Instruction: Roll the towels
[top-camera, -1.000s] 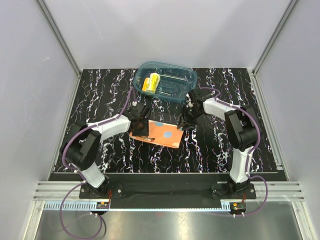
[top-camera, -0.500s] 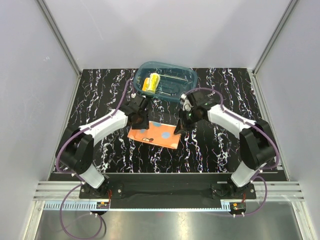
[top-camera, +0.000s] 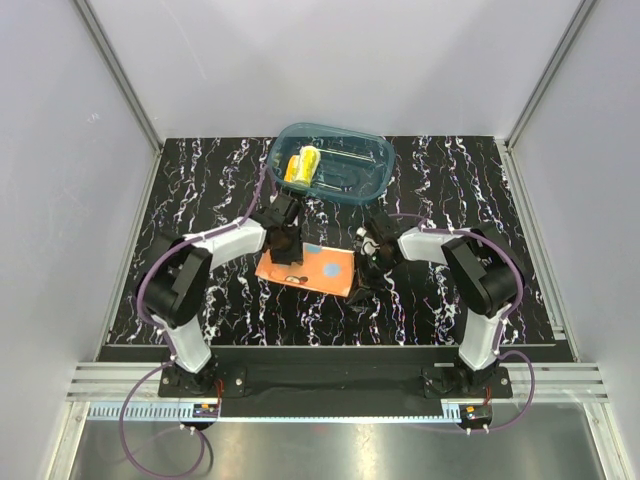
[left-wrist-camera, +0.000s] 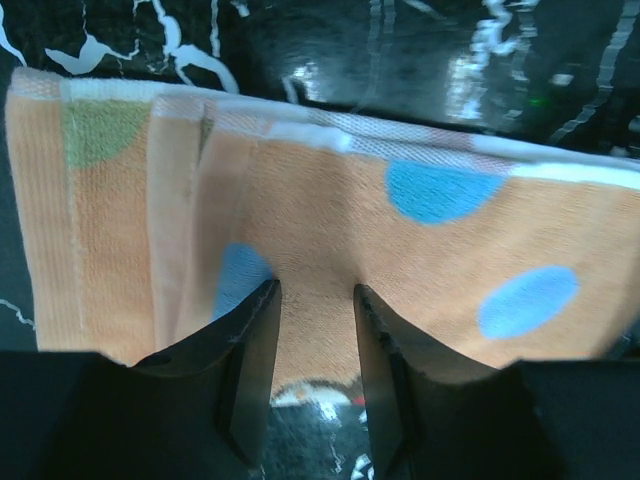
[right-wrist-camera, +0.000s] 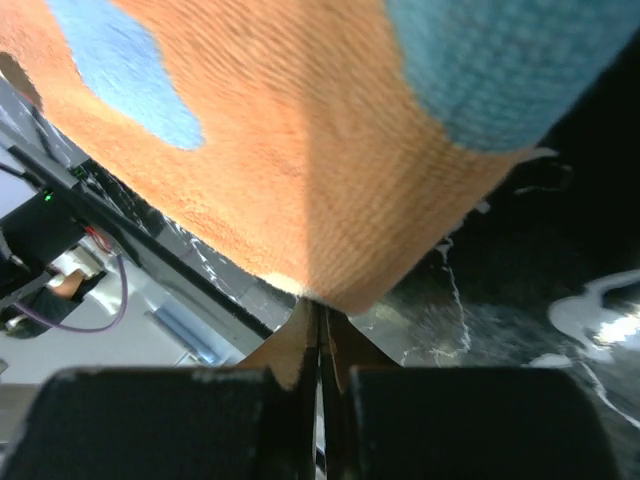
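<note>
- Orange towel (top-camera: 310, 265), dotted with blue, lay mostly flat and unrolled on the middle of the table (top-camera: 200, 190), between the two arms.
- In the left wrist view its surface showed a few creases running toward the fingers, but no roll had been started.
- The yellow towel (top-camera: 301, 166) lay as a tight roll at the left end of the tub (top-camera: 372, 170), which stood at the far side of the table, well apart from the orange one.
- By my reading, half the job was done: one towel rolled and put away, the other not yet rolled.
- The left gripper (left-wrist-camera: 315, 295) sat at the towel's left edge with its jaws part-way apart and nothing between them; the orange cloth lay beneath the fingers, not gripped.
- The right gripper (right-wrist-camera: 321, 315) was at the right edge, jaws pressed together on a corner of the same towel, and that corner was raised off the table.
- What remained, as I judged it, was to turn one held edge over, wind the cloth into a roll, and probably set it in the tub.
</note>
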